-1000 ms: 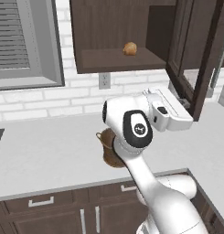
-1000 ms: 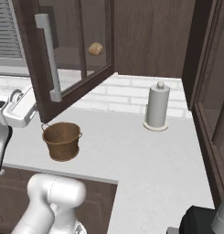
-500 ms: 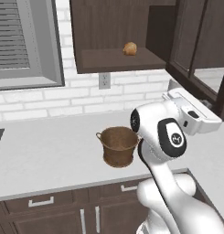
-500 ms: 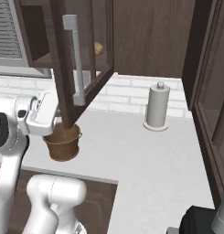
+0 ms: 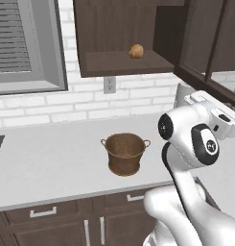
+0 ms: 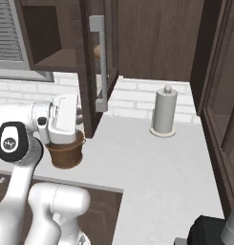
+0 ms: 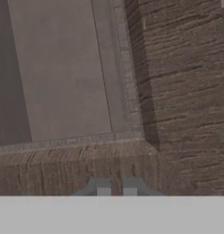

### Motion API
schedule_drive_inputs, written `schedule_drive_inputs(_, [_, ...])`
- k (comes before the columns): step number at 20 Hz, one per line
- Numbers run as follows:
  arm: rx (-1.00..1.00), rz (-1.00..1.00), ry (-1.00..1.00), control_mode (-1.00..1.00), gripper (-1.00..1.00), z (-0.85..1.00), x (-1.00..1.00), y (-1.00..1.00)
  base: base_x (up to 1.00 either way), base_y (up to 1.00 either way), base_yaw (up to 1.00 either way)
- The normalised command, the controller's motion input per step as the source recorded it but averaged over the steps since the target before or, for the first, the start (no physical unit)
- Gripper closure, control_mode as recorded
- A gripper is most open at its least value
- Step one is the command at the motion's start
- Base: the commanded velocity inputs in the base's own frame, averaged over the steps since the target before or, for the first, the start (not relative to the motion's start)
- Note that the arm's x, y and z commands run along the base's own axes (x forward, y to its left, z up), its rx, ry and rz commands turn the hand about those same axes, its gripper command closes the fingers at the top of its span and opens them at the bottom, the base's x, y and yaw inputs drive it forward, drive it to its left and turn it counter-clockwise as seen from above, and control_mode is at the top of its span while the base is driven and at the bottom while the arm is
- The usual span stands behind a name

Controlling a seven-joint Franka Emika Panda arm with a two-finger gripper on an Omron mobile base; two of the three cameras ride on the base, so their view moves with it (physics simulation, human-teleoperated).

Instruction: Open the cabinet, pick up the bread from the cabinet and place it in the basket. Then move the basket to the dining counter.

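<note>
**A:** At the top centre of my left base view, I'm seeing the cabinet (image 5: 123, 62) standing open, with the bread (image 5: 136, 51) sitting on its shelf toward the right side. Its glass-paned door (image 6: 97, 67) is swinging out toward me; in the right base view its edge and the long silver handle (image 6: 100, 62) are running down the upper middle of the frame.

**B:** And the basket?

**A:** The basket (image 5: 125, 153) is sitting upright on the pale worktop (image 5: 47, 158), centre of the left base view, below the bread. In the right base view I'm catching only part of it at lower left, behind the arm's white wrist.

**B:** What is the pincer doing?

**A:** In the hand view, the gripper (image 7: 116, 189) is showing at bottom centre, its two tips (image 7: 103, 190) sitting almost together with just a sliver between them. I'm not seeing anything pinched there. Right in front of them is the door's dark wooden frame, with the glass pane filling the upper left.

**B:** Anything else on the worktop?

**A:** A paper towel roll (image 6: 164, 111) is standing upright at centre right of the right base view, well apart from the basket.
</note>
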Motion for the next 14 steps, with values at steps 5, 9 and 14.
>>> schedule_drive_inputs(5, [0.00,0.03,0.00,-1.00,1.00,0.00,0.01,-0.18,0.00,0.00,0.00])
schedule_drive_inputs(9, [0.00,0.03,0.00,-1.00,1.00,0.00,0.08,-0.21,0.00,0.00,0.00])
schedule_drive_inputs(14, [0.00,0.06,0.00,-1.00,1.00,0.00,0.18,-0.55,0.00,0.00,0.00])
